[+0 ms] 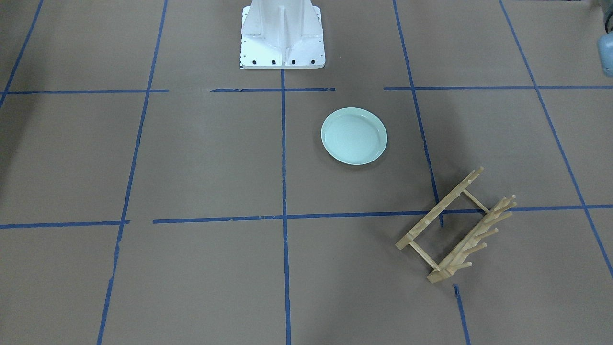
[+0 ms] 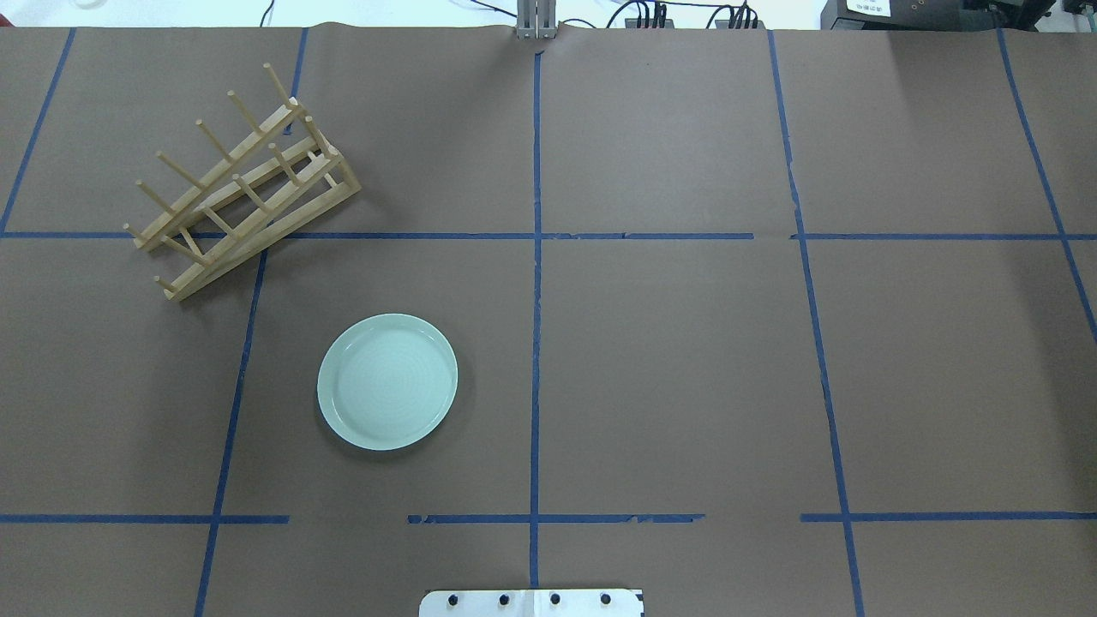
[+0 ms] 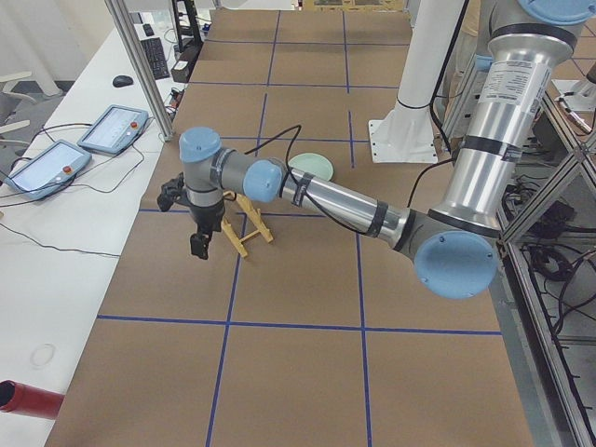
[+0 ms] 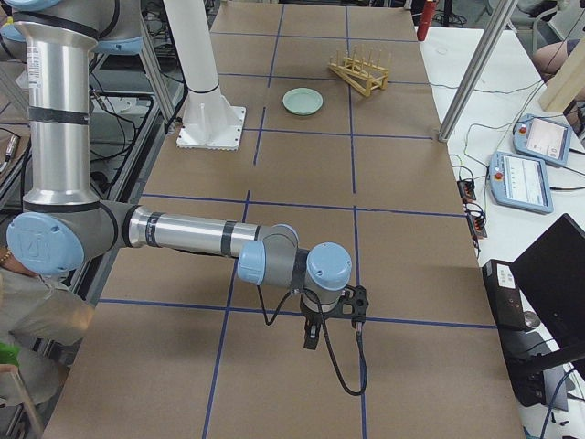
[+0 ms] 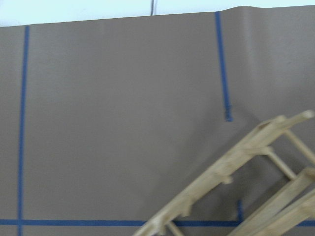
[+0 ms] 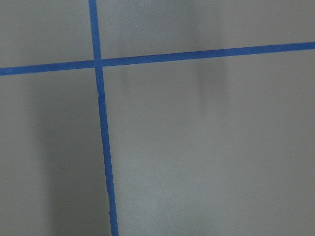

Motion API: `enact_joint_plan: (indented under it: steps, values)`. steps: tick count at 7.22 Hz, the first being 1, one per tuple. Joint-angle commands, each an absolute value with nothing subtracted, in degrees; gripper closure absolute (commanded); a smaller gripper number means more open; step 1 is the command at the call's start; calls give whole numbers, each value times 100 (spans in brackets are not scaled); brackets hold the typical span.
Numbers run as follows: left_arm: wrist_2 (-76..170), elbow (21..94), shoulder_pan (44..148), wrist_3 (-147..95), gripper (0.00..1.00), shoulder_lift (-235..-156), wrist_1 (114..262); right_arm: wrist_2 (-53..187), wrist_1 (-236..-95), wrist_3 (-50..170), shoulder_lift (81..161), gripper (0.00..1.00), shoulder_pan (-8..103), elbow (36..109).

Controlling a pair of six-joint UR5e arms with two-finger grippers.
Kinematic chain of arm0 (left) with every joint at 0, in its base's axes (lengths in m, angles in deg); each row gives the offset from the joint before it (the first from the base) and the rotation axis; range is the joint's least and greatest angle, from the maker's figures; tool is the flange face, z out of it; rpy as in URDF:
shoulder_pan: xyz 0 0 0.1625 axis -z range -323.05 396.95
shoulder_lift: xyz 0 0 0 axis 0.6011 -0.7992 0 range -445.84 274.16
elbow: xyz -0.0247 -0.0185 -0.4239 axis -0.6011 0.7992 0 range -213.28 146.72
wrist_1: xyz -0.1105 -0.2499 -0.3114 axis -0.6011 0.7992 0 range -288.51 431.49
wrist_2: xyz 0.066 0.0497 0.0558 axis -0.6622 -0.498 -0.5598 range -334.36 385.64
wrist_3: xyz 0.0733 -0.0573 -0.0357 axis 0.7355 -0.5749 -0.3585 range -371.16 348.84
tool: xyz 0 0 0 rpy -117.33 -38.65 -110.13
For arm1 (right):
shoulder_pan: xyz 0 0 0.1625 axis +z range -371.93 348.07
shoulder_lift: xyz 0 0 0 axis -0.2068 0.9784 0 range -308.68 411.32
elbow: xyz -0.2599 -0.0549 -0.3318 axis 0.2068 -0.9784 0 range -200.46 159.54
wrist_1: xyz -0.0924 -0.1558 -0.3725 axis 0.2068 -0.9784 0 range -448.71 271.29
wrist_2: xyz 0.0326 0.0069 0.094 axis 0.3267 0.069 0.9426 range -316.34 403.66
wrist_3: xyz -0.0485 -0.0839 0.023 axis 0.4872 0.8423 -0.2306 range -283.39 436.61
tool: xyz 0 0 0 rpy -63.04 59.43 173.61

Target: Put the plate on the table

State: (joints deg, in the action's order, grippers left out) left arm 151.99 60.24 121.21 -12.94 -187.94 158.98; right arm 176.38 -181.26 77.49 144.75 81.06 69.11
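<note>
The pale mint-green plate [image 1: 354, 135] lies flat and upright on the brown table [image 1: 206, 158] with blue tape lines. It also shows in the overhead view [image 2: 387, 381] and both side views [image 3: 312, 166] [image 4: 303, 101]. No gripper touches it. My left gripper [image 3: 200, 244] hangs above the table beside the wooden rack, away from the plate; I cannot tell if it is open or shut. My right gripper [image 4: 311, 337] hangs over bare table far from the plate; I cannot tell its state either.
The wooden peg dish rack [image 1: 455, 227] stands empty at an angle beyond the plate on my left side [image 2: 240, 184]; its rails fill the left wrist view's lower right [image 5: 246, 187]. The white robot base [image 1: 282, 36] is at the near middle edge. Operator pendants [image 3: 112, 130] lie off the table.
</note>
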Motion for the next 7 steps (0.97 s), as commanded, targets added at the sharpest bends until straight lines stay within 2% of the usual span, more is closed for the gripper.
enact_joint_plan:
  steps: [1, 3, 7]
  values:
    - [15629, 5524, 12842, -20, 0, -18401, 15903, 17638, -18126, 7749, 14475, 0, 8106, 6910]
    - [16387, 5688, 12835, -79, 0, -18042, 15947, 17638, -18126, 7749, 14475, 0, 8106, 6910]
    - [16327, 5865, 12826, -79, 0, -17523, 15947, 17638, -18126, 7749, 14475, 0, 8106, 6910]
